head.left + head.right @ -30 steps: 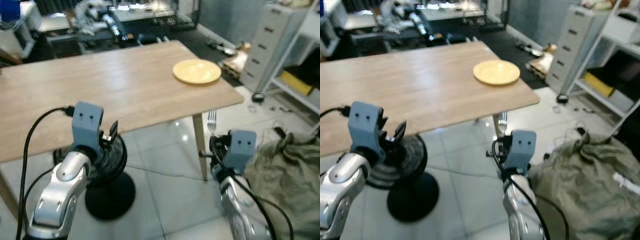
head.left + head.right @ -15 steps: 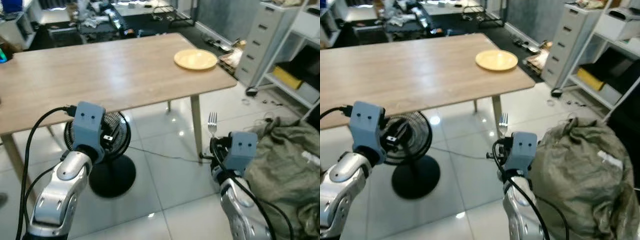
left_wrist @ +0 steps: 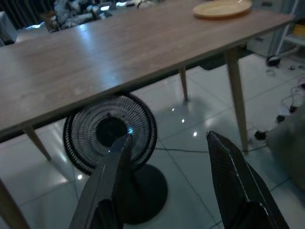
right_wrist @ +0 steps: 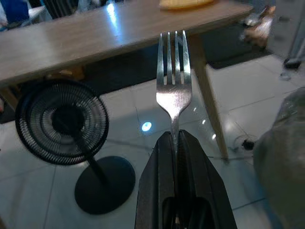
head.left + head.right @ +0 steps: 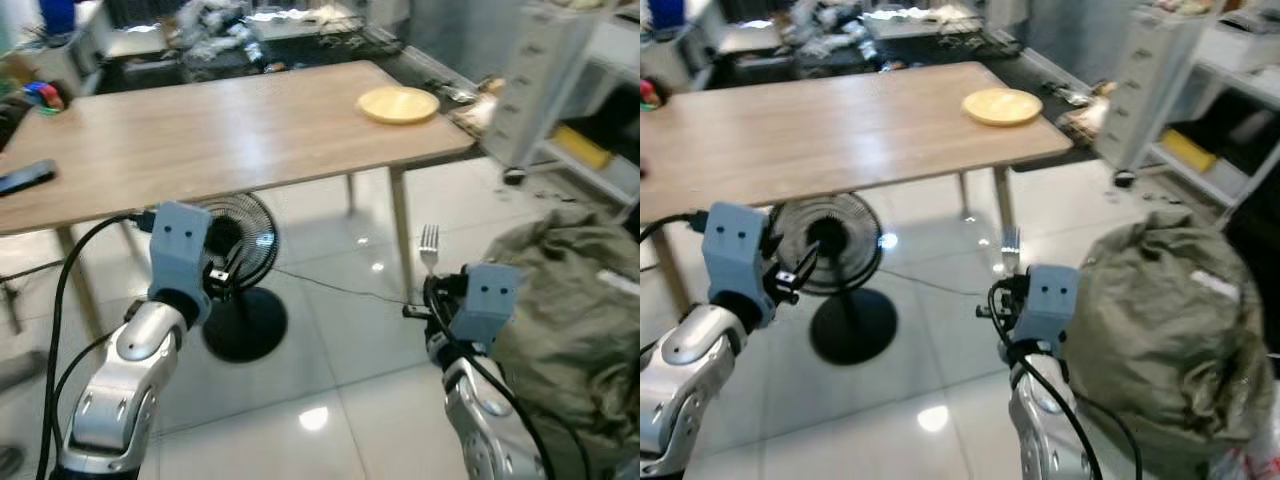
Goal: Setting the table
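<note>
A long wooden table stands ahead of me, with a yellow plate near its far right corner. My right gripper is shut on the handle of a silver fork. The fork points forward, held high over the tiled floor, short of the table's right front leg. My left gripper is open and holds nothing. It hovers above table height, facing the table.
A black floor fan stands under the table's near edge, with a cable trailing across the tiles. An olive-green bag lies on the floor at my right. White drawers and shelves stand beyond it. A dark flat object rests on the table's left end.
The whole view has drawn back and shifted, so the table now looks farther away and more floor shows. Both arms keep their pose, and the fork stays in the right gripper.
</note>
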Controlling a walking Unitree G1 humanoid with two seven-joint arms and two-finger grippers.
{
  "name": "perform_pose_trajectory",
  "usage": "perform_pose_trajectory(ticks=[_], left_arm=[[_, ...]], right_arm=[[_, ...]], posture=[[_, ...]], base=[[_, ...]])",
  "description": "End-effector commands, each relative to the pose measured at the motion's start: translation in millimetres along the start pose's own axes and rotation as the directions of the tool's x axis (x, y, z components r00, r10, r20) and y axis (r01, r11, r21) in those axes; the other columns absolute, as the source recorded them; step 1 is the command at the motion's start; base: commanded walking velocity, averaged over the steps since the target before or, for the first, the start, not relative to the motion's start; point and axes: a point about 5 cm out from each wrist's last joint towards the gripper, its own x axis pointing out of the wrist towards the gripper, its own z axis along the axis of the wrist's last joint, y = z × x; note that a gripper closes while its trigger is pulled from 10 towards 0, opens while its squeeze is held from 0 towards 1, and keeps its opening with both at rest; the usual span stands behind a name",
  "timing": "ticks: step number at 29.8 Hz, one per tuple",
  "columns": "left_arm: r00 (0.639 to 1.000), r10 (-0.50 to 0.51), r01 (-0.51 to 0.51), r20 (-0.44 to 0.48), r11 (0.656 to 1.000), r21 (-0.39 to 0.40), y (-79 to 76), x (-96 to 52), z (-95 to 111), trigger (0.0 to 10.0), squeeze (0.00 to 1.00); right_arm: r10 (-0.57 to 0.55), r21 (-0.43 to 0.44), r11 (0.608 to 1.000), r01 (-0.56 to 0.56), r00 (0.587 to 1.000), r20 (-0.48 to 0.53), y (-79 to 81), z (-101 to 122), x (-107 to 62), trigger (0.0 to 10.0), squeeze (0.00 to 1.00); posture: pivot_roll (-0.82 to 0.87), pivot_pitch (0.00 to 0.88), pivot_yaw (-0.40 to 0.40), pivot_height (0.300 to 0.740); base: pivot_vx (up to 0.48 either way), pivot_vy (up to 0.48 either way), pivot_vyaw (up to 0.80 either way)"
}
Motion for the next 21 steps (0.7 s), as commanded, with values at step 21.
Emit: perform_pose_trajectory(ticks=[21], left_arm=[[1.000, -0.007, 0.007, -0.020, 1.000, 0.005, -0.9, 1.9, -2.4, 10.0, 0.00]], right_arm=[[-0.008, 0.023, 1.000, 0.009, 1.000, -0.025, -1.2, -4.6, -1.9, 10.0, 0.00]], posture=[[-0.01, 0.000, 0.100, 0.740]], base=[[0.000, 0.000, -0.80]])
